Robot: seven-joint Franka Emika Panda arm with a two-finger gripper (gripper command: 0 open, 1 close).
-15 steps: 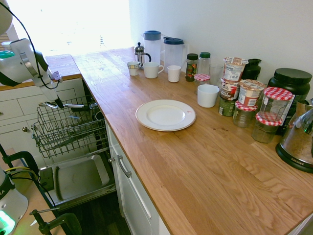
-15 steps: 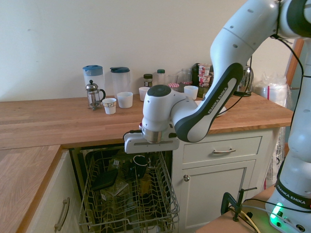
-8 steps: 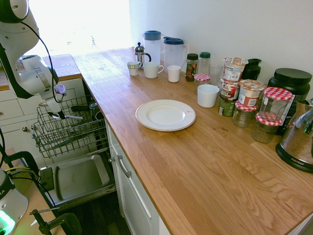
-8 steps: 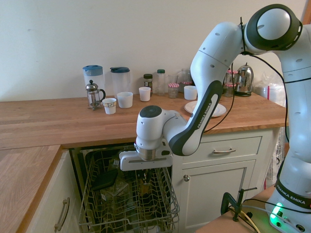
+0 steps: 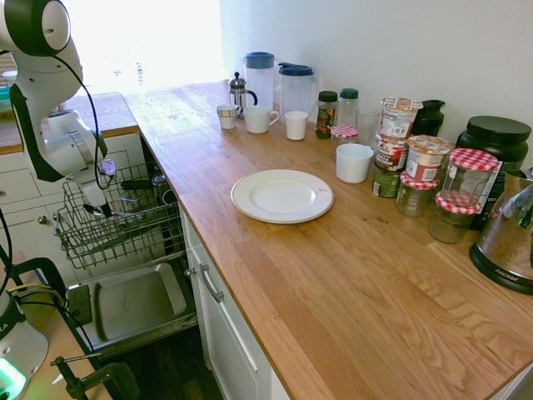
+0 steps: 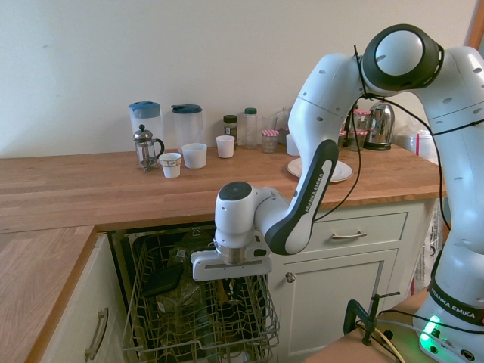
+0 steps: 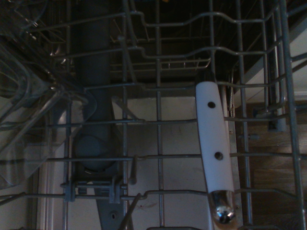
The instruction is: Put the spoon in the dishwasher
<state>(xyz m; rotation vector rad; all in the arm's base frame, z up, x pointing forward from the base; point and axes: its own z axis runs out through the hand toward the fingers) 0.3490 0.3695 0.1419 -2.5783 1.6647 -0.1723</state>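
Fingers (image 6: pixel 231 285) clenched on the spoon (image 7: pixel 214 152), I judge, hanging just over the dishwasher (image 6: pixel 198 318) rack. Light, stiff, slippery: I'd keep pinching its metal end.

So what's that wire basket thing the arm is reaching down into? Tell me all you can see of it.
It is the dishwasher's rack, a grey metal wire basket with upright prongs and open grid sides, pulled out level from under the wooden countertop, above the dropped-down door with its steel inner panel. Dark items sit in it, too dim to name. The gripper points down into it, shut; a white-handled utensil shows against the wires in the wrist view.
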